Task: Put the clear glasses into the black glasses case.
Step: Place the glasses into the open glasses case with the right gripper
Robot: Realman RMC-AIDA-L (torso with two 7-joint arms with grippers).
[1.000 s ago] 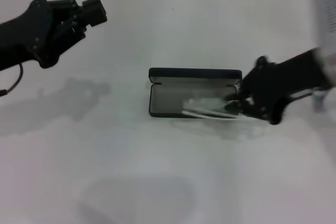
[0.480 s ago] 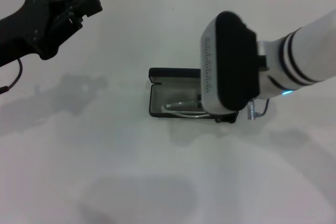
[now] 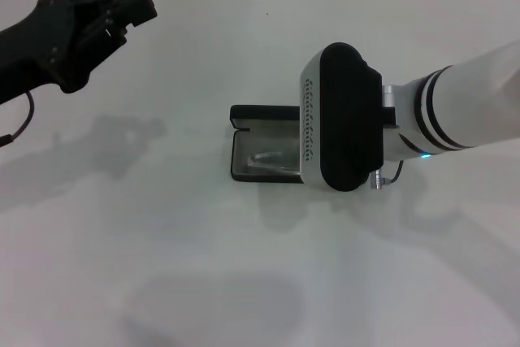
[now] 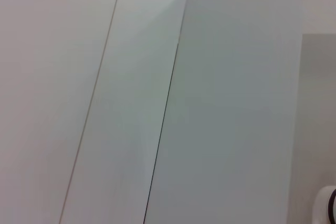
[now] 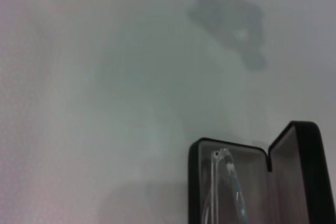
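Since a second ago my right arm has swung its bulky white-and-black forearm over the matte black rectangular hinged glasses case, and the fully transparent plastic glasses with thin curved arms, then jutting past the case's front rim, now lie inside its grey-lined tray. My right gripper itself is hidden under the forearm housing above the case's right end, so I cannot tell whether its jaws are spread or pressed together. My left gripper hangs parked well apart from the case, up and to its left, and its jaws are nearly closed.

From the right wrist view, one pale arm of the glasses runs along inside the tray of the case, with the lid standing open beside it. I judge the placing nearly done; what remains is to be sure nothing rides on the rim. To do that well I would lift straight up off the case, slowly, so the light, springy frame is not dragged along. Clear plastic is slick and hard to see against the grey lining, so I would check both arm tips lie below the rounded rim. The hard shell sits flat on the smooth white tabletop and could slide if nudged sideways
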